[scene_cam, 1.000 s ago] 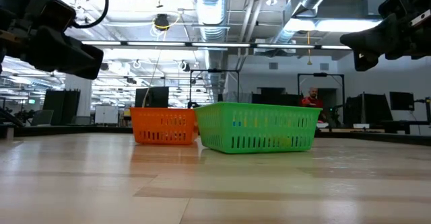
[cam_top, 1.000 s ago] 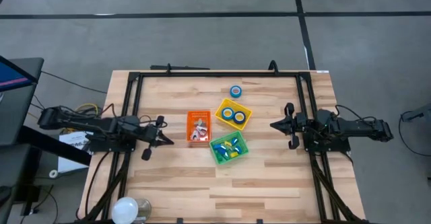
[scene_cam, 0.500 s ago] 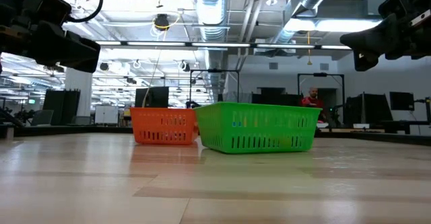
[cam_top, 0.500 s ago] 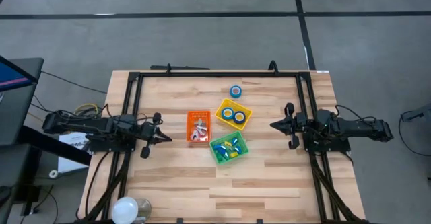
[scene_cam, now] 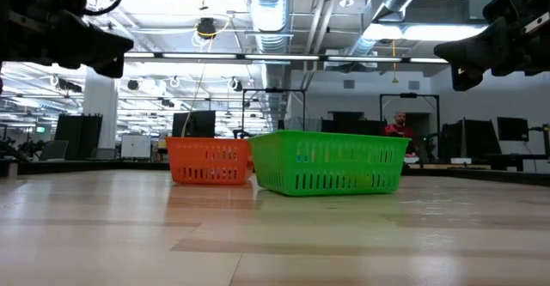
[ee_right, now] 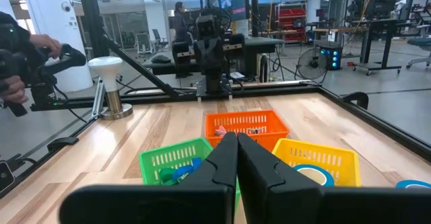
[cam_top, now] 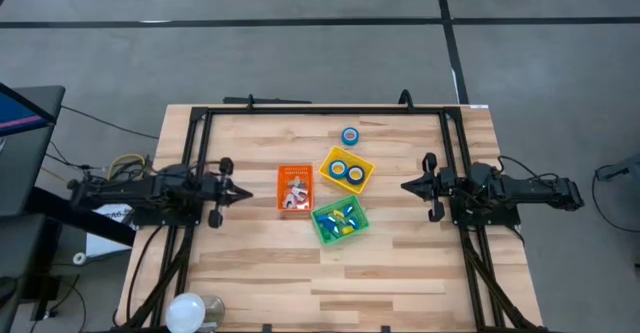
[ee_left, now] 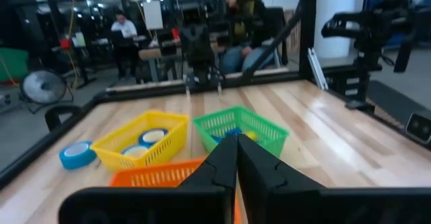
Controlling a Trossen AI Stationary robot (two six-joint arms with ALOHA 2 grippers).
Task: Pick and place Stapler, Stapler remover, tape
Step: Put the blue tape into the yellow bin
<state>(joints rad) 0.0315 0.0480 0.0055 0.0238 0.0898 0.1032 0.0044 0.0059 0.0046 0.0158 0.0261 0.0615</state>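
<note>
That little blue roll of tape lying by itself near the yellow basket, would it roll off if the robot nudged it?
Probably not. The blue tape roll lies flat on the table, hole up, so a nudge would likely slide it. It looks small and probably light, so it should move easily. Tipped onto its edge, its round shape could let it roll.

We see the left gripper (cam_top: 243,192) raised over the table's left side, its fingers pressed together and pointing inward. The right gripper (cam_top: 405,186) hangs over the right side, likewise closed, facing the left arm across the table.
</note>
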